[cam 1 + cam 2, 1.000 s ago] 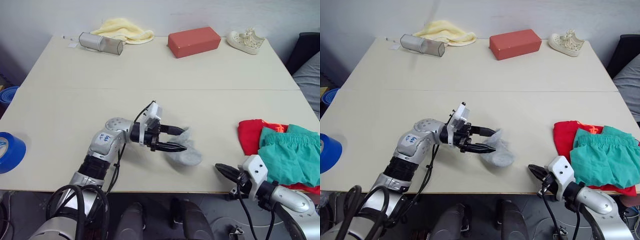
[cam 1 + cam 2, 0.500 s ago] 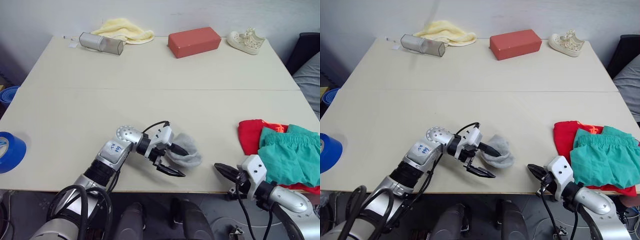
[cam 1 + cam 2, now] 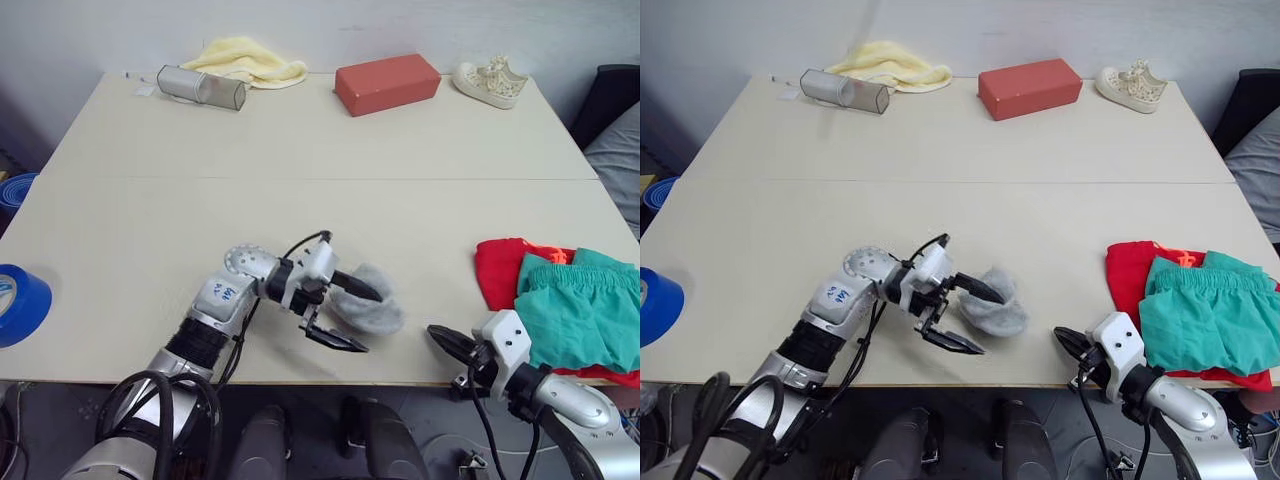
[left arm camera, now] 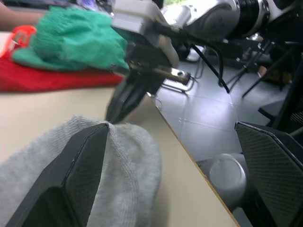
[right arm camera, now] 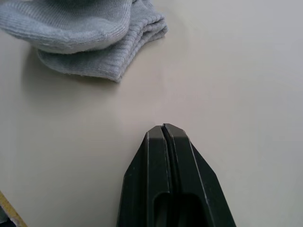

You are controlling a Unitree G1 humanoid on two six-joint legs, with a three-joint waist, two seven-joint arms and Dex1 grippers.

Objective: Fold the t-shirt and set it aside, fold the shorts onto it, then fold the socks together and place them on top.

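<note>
Left hand (image 3: pixel 345 317) now spread wide beside folded socks (image 3: pixel 370 312), rotated since earlier; right hand (image 3: pixel 445 342) clenched empty; stacking next.

Along the counter's (image 3: pixel 150 220) far edge lie a clear cylinder (image 3: pixel 201 87), a yellow cloth (image 3: pixel 246 60) just behind it, a red box (image 3: pixel 388 83) and a cream shoe (image 3: pixel 491 82). A blue tape roll (image 3: pixel 18 304) sits at the left edge.
</note>
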